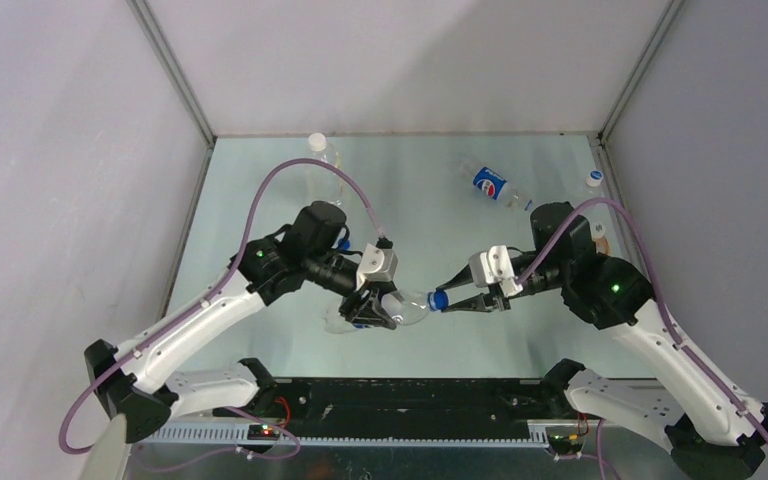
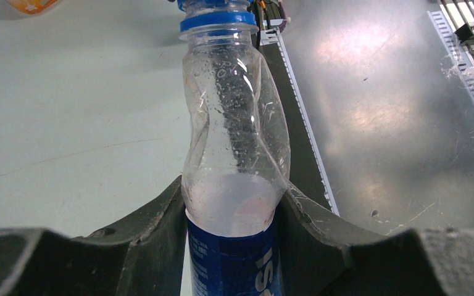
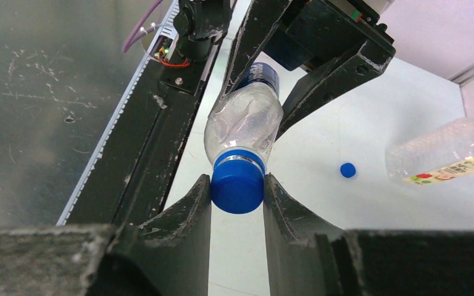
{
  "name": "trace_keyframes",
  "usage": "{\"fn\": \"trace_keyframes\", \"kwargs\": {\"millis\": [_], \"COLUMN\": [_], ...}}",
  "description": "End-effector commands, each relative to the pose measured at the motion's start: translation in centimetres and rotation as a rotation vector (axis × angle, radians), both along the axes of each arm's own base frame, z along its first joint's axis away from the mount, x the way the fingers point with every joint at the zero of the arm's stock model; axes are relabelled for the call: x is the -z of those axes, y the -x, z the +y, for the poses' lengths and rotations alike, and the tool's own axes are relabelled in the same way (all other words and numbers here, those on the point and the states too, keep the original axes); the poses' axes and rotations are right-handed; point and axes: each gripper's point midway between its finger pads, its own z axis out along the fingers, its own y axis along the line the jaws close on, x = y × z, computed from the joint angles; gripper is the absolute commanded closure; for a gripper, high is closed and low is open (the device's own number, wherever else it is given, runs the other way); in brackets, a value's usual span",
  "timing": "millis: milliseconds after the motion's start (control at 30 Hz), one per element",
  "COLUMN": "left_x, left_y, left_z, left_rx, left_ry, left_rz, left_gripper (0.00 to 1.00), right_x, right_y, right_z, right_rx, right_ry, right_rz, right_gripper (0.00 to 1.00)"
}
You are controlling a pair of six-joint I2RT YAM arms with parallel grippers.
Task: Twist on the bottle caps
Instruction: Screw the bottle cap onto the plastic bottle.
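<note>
Table [image 1: 410, 190] first: a pale green top walled on three sides, seen from my overhead camera. The left arm [image 1: 200, 320] and the right arm [image 1: 650, 320] reach in and meet nose to nose over its near middle.

Between them a clear bottle [image 1: 408, 305] is held on its side in the air. Its body is dented and it has a blue label at the base end. Farther back, a bottle with a blue label [image 1: 490, 183] lies right of centre. Another clear bottle [image 1: 322, 165] stands at the far left, and a small one [image 1: 592, 188] stands by the right wall. My right wrist camera also shows a clear bottle with a white label [image 3: 438, 157]; I cannot tell whether it is one of those.

The left gripper [image 2: 231, 209] is clamped across the dented bottle where its label begins, a finger pressing each side. The right gripper [image 3: 237, 192] is closed on the blue cap [image 3: 237, 184], which sits on that bottle's neck just past a blue ring.

Of the other caps, a white cap [image 1: 317, 141] tops the far-left bottle. A loose blue cap [image 3: 347, 170] lies on the table near the white-labelled bottle, not touching it.
</note>
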Motion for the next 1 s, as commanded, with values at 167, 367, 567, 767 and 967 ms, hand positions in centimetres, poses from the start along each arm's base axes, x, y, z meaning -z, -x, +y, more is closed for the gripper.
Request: {"fn": "trace_keyframes", "kwargs": {"millis": [167, 367, 567, 767, 967], "left_x": [-4.1, -4.8, -6.0, -5.8, -6.2], "left_y": [-1.1, -1.8, -2.5, -2.9, -3.8], "left_z": [-1.8, -2.2, -2.3, -2.6, -2.9], "left_rx": [-0.019, -0.078, -0.137, -0.164, -0.224], "left_ry": [0.151, 0.191, 0.249, 0.243, 0.269], "left_rz": [-0.182, -0.245, -0.284, -0.308, -0.354], "left_gripper": [1.00, 1.00, 1.00, 1.00, 1.00], "right_x": [0.3, 0.6, 1.1, 1.7, 2.3], "right_y": [0.8, 0.6, 0.3, -0.3, -1.0], "right_z": [0.8, 1.0, 1.3, 1.5, 1.9], "right_rx": [-0.035, -0.004, 0.055, 0.144, 0.224], "right_ry": [0.011, 0.035, 0.071, 0.107, 0.139], "right_rz": [0.159, 0.258, 0.380, 0.488, 0.595], "right_gripper": [1.00, 1.00, 1.00, 1.00, 1.00]}}
